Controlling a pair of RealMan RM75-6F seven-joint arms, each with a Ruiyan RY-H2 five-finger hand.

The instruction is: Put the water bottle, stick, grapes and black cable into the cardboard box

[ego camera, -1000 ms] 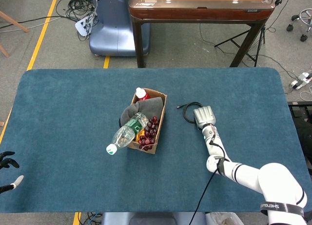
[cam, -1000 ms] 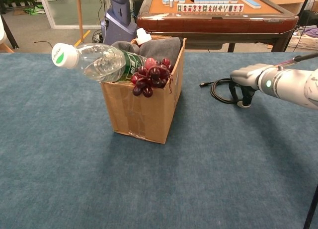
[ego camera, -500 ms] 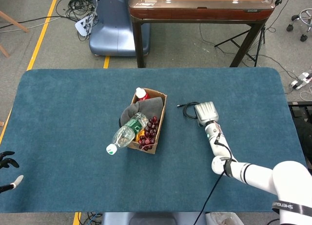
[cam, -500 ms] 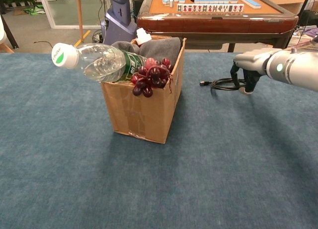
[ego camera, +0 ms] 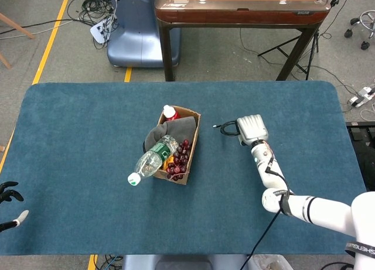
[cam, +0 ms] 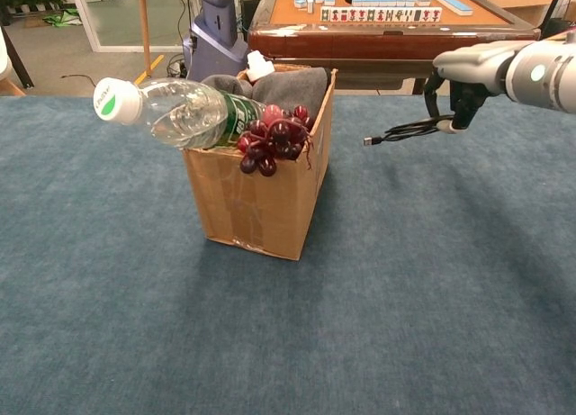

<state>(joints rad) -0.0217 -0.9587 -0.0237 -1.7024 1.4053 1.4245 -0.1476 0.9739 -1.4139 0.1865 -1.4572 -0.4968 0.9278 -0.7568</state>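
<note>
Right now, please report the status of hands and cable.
Right hand holds black cable, lifted off table. Left hand idle at table edge. Cardboard box already crowded; water bottle sticks out.

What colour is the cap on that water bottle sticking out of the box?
White with a green mark, clearest in the chest view: cap of the water bottle in the cardboard box.
</note>
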